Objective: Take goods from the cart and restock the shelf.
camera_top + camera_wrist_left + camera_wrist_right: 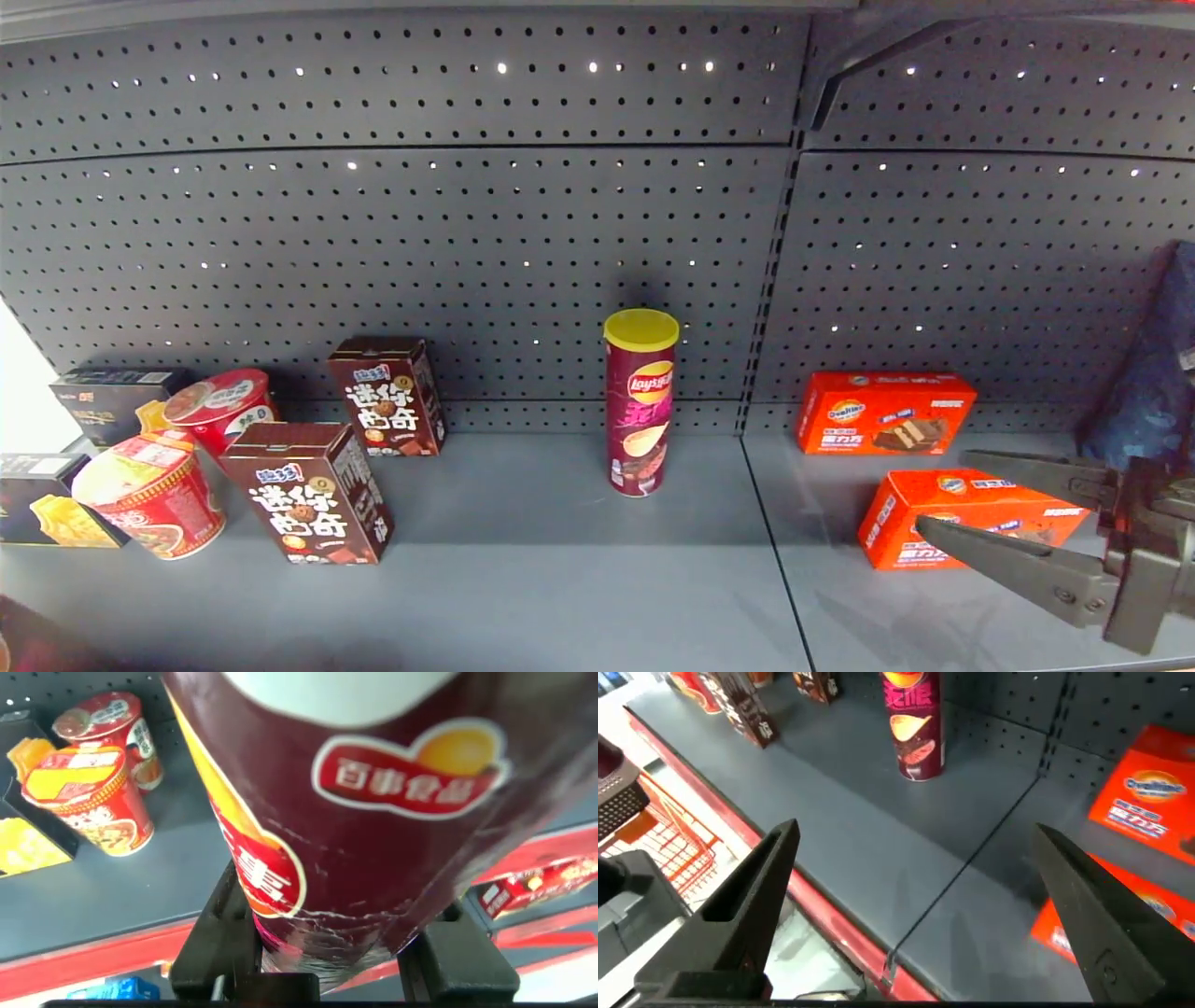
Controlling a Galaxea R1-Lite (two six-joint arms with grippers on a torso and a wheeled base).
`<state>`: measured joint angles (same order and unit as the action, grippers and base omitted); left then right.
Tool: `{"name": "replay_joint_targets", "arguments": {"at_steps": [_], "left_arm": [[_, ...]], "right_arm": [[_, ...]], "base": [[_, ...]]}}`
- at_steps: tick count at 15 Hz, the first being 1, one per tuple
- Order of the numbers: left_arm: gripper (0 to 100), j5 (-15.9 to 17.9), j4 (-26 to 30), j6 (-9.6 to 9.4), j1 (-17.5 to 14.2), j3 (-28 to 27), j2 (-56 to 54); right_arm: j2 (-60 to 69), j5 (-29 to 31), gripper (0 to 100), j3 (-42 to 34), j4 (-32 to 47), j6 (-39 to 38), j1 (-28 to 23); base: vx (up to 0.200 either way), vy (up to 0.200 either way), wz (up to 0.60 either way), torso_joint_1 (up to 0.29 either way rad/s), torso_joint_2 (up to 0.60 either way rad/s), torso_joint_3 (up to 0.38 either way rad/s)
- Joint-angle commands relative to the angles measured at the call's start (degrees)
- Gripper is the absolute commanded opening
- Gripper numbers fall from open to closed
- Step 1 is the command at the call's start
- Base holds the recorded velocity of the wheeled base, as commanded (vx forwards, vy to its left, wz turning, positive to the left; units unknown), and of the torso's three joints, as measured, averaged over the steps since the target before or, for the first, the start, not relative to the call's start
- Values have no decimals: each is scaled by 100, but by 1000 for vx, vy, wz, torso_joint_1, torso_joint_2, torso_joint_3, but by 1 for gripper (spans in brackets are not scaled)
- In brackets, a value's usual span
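Observation:
A maroon chips can (374, 812) looms close in the left wrist view, and my left gripper (336, 952) is shut on it, below the shelf's front edge. A second maroon chips can (640, 401) with a yellow lid stands upright mid-shelf against the pegboard; the right wrist view shows it too (913, 728). My right gripper (938, 493) hangs open at the shelf's right front, just before the nearer orange box (962, 518), with nothing between its fingers (775, 868).
On the grey shelf (560, 579), two brown cookie boxes (313, 490), two red noodle cups (149, 495) and black boxes (107, 397) stand at the left. Another orange box (882, 413) and a blue bag (1153, 373) are at the right. A red wire cart (654, 849) sits below the shelf edge.

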<state>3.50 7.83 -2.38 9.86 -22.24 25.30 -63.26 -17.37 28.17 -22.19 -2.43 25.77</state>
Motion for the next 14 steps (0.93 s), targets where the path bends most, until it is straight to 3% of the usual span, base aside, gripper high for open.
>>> {"name": "replay_joint_targets", "arguments": {"at_steps": [1,7,8,10,14], "left_arm": [[0,2,-36,-79,104,26,151],[0,-7,-273,-44,130,9,503],[0,-7,-282,-44,130,0,555],[0,-7,-282,-44,139,-9,555],[0,-16,-273,-44,130,9,555]], "right_arm": [[-626,-73,100,74,-225,14,7],[-2850,-1286,100,505,-2888,339,-90],[-3246,-1831,100,734,-3151,348,-99],[-3615,-2517,100,1076,-3283,366,-81],[-4212,-2860,100,1735,-3248,480,16]], "base": [[0,0,0,0,0,0],[0,0,0,0,0,0],[0,0,0,0,0,0],[0,0,0,0,0,0],[0,0,0,0,0,0]]}}
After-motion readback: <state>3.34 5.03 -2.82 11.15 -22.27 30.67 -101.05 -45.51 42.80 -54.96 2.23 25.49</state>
